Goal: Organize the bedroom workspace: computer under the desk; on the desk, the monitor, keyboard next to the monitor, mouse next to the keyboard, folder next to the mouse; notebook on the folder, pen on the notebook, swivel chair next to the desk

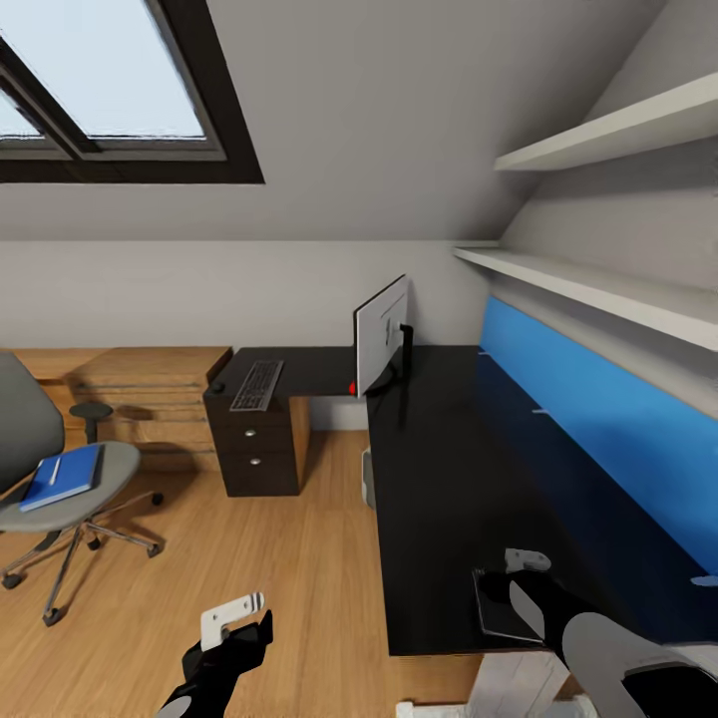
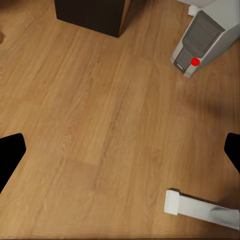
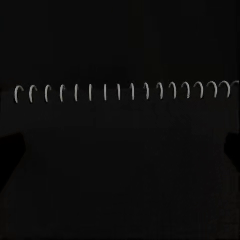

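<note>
The right gripper [image 1: 527, 570] hovers just above the thin dark grey spiral notebook [image 1: 504, 606] at the near edge of the long black desk [image 1: 439, 479], probably to grasp it; I cannot tell how far its fingers open. The bright blue folder [image 1: 66, 477] lies on the grey swivel chair [image 1: 70, 489], well apart from the desk.
</note>
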Controlling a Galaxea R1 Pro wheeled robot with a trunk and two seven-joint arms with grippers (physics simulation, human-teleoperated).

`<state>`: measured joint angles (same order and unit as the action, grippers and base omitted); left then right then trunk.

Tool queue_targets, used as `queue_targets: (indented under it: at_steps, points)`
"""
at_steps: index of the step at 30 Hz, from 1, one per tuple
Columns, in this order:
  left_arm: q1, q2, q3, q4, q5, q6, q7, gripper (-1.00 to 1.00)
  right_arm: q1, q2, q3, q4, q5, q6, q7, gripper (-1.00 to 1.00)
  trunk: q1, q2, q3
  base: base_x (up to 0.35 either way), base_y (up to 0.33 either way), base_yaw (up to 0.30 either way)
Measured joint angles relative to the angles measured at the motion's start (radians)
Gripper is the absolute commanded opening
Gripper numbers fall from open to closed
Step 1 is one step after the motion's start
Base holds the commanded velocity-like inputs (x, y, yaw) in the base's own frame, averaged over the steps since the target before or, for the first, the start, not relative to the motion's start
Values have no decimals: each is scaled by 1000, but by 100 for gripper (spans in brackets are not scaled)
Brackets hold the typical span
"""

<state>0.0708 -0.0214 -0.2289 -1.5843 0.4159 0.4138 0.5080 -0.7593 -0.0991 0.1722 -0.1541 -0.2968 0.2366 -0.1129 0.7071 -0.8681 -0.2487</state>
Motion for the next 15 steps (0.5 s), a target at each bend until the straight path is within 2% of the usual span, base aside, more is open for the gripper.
queue_targets:
  at_steps: [7, 15]
  points:
    - [0, 0, 0, 0, 0, 0, 0, 100, 0, 0, 0, 0, 0, -1, 0, 100, 0, 0, 0, -165, 0, 0]
    - [0, 0, 0, 0, 1, 2, 0, 100, 0, 0, 1, 0, -1, -4, 0, 100, 0, 0, 0, -23, 0, 0]
